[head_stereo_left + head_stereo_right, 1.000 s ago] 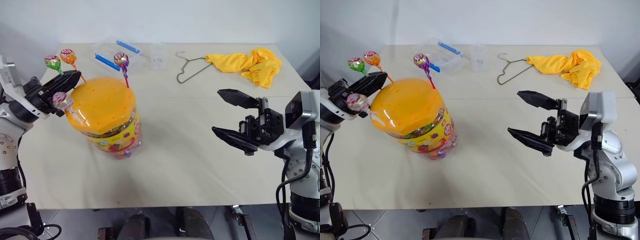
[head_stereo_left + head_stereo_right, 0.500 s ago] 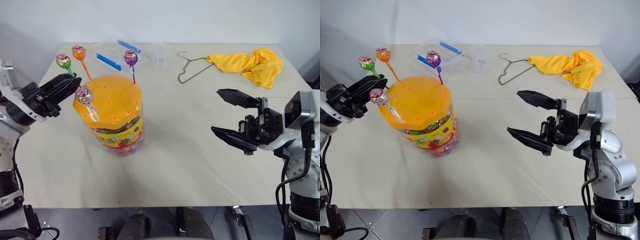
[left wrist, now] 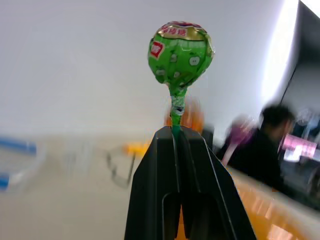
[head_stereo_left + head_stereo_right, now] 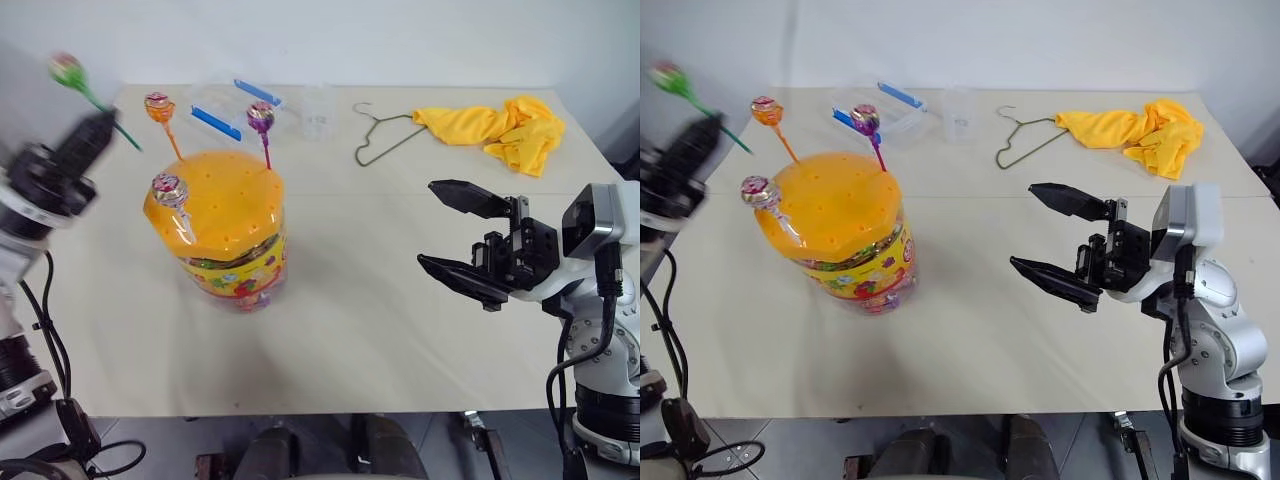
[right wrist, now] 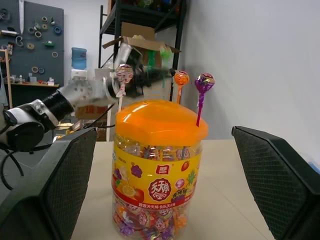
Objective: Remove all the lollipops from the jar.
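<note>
The jar (image 4: 228, 250) stands left of the table's middle, a clear tub with an orange holed lid (image 4: 215, 200). Three lollipops stick up from the lid: an orange one (image 4: 158, 105), a purple one (image 4: 261, 115) and a whitish one (image 4: 168, 188). My left gripper (image 3: 176, 129) is shut on the stick of the green lollipop (image 3: 180, 52). It holds that lollipop (image 4: 66, 68) in the air, up and to the left of the jar and clear of the lid. My right gripper (image 4: 447, 236) hangs open to the right of the jar, facing it (image 5: 157, 170), with nothing between its fingers.
At the back of the table lie a flat clear box with blue clips (image 4: 235, 105), a small clear cup (image 4: 318, 110), a wire hanger (image 4: 385, 135) and a crumpled yellow cloth (image 4: 495, 125). Bare tabletop (image 4: 350, 320) runs between the jar and the right gripper.
My left gripper has closed on the green lollipop's stick and lifted it up and left, out of the lid. The jar, tilted a second ago, stands upright. The right gripper has kept still.
</note>
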You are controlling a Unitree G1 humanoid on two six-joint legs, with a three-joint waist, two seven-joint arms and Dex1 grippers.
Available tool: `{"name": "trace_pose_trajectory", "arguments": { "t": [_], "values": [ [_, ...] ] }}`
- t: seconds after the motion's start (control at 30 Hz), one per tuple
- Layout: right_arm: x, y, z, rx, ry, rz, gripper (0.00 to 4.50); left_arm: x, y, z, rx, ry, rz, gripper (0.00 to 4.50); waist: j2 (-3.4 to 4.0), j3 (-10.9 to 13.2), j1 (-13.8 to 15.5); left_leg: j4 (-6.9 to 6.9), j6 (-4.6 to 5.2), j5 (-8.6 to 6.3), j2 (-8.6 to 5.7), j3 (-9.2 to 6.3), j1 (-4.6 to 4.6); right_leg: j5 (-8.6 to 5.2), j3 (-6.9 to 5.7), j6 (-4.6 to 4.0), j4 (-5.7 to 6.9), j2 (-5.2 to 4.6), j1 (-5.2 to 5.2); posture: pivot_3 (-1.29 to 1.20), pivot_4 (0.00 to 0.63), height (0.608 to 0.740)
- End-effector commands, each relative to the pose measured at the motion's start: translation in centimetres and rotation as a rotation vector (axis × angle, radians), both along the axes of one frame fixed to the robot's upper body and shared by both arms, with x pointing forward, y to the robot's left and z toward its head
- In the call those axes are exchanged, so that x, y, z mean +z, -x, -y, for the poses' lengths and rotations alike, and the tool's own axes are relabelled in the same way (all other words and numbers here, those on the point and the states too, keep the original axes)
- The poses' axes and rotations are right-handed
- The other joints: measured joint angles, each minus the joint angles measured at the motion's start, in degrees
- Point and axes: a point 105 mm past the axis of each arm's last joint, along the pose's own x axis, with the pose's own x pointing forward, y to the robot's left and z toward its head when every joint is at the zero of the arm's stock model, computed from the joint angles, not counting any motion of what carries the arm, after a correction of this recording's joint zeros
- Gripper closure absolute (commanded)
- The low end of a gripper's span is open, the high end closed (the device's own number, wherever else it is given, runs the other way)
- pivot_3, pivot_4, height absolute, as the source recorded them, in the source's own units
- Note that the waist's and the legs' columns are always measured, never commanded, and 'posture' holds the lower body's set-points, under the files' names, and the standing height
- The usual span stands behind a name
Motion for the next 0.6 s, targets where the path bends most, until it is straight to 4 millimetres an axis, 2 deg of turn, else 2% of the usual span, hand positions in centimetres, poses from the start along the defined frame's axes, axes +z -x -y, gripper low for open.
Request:
{"name": "trace_pose_trajectory", "arguments": {
  "t": [0.03, 0.1, 0.13, 0.2, 0.3, 0.4, 0.47, 0.53, 0.6],
  "values": [
    [0.7, 0.6, -0.2, 0.021, -0.01, 0.05, 0.0, -1.3, 1.0, -5.8, 0.234, 0.061, -0.118, 4.48, 0.01, -0.01, -0.26, -0.03, -0.01, 0.0, 0.0, 0.02, 0.03, 0.0, 0.03, 0.0, 0.0, 0.02, -0.02, 0.0, 0.15, 0.74],
    [0.7, 0.7, -0.4, 0.039, -0.001, 0.055, 0.0, -5.9, 1.3, -9.6, 0.447, -0.052, -0.348, 4.48, 0.07, -0.01, -0.86, -0.22, -0.02, -0.01, -0.04, 0.05, 0.21, -0.01, 0.06, -0.01, 0.01, 0.11, -0.04, 0.0, 0.15, 0.74],
    [0.6, 0.8, -0.5, 0.048, 0.005, 0.056, 0.0, -7.5, 1.6, -10.8, 0.518, -0.109, -0.431, 4.48, 0.12, -0.01, -1.12, -0.4, -0.02, 0.0, -0.09, 0.09, 0.34, -0.01, 0.04, -0.02, 0.0, 0.16, -0.04, 0.0, 0.15, 0.74],
    [0.2, 1.0, -0.7, 0.07, 0.045, 0.065, 0.0, -10.0, 3.0, -12.2, 0.59, -0.226, -0.548, 4.48, 0.1, 0.02, -1.21, -0.45, -0.02, 0.0, -0.09, 0.11, 0.34, -0.02, -0.03, -0.03, -0.02, 0.18, -0.07, 0.0, 0.15, 0.74],
    [-0.3, 1.3, -1.2, 0.123, 0.087, 0.068, 0.0, -14.7, 5.7, -14.2, 0.705, -0.381, -0.819, 4.48, -0.21, -0.01, -1.21, -0.44, -0.01, -0.01, -0.05, 0.01, 0.23, -0.02, 0.19, -0.04, -0.16, 0.12, -0.06, 0.0, 0.15, 0.74],
    [-0.2, 1.3, -1.6, 0.162, 0.095, 0.07, 0.0, -18.5, 7.8, -14.4, 0.709, -0.445, -1.002, 4.48, -0.16, 0.01, -0.43, -0.45, 0.05, -0.06, -0.12, -0.1, 0.22, -0.03, 0.27, -0.05, -0.25, -0.01, 0.0, 0.0, 0.15, 0.74],
    [-0.3, 1.2, -1.7, 0.175, 0.104, 0.068, 0.0, -19.9, 8.5, -14.6, 0.723, -0.485, -1.061, 4.48, -0.16, 0.01, 0.22, -0.46, 0.06, -0.08, -0.12, -0.1, 0.22, -0.03, 0.31, -0.05, -0.3, -0.04, 0.0, 0.0, 0.15, 0.74],
    [0.0, 1.0, -1.7, 0.189, 0.084, 0.049, 0.0, -20.3, 8.7, -14.5, 0.725, -0.502, -1.071, 4.48, -0.16, 0.01, 0.51, -0.46, 0.06, -0.08, -0.11, -0.18, 0.2, -0.04, 0.29, -0.07, -0.3, -0.05, 0.0, 0.0, 0.15, 0.74],
    [0.3, 1.0, -1.9, 0.218, 0.084, 0.035, 0.0, -20.2, 8.5, -13.7, 0.698, -0.537, -1.037, 4.0, -0.16, 0.01, 0.51, -0.46, 0.06, -0.08, -0.11, -0.17, 0.19, -0.04, 0.3, -0.08, -0.29, -0.06, 0.0, 0.0, 0.15, 0.74]
  ]
}}
